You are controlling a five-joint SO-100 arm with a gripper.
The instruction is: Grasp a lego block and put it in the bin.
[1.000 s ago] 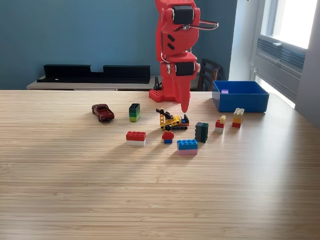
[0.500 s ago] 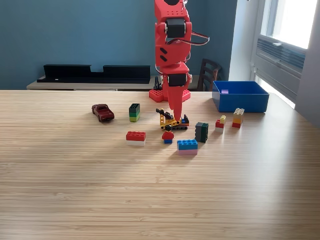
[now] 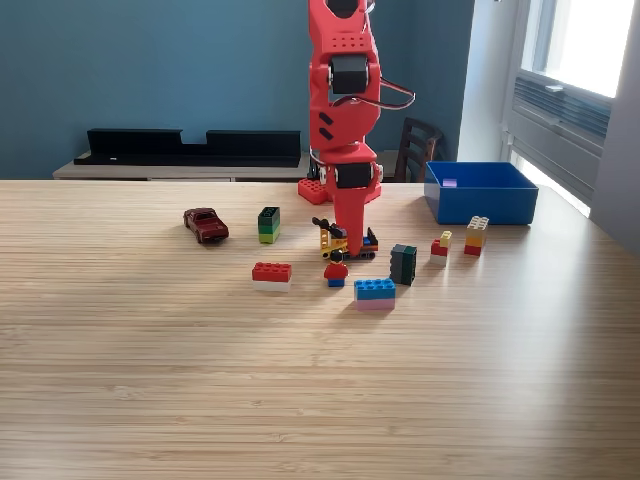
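Since a second ago the red arm's gripper (image 3: 349,250) has dropped from above the scattered toys onto the small yellow-and-black brick vehicle (image 3: 342,243), hiding its middle. Whether the fingers are spread or pinching cannot be told. That piece looks light, rigid and knobbly; its narrow body seems the best hold. Well apart, the open blue plastic bin (image 3: 481,193) sits at the exterior view's right.

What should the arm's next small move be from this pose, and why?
Probably close the gripper, if its jaws do straddle a piece; they are too small to tell. It points straight down with its tip at the yellow and black toy vehicle, just behind the small red and blue minifigure. Nothing looks lifted yet, and the blue bin sits off toward the exterior view's right.
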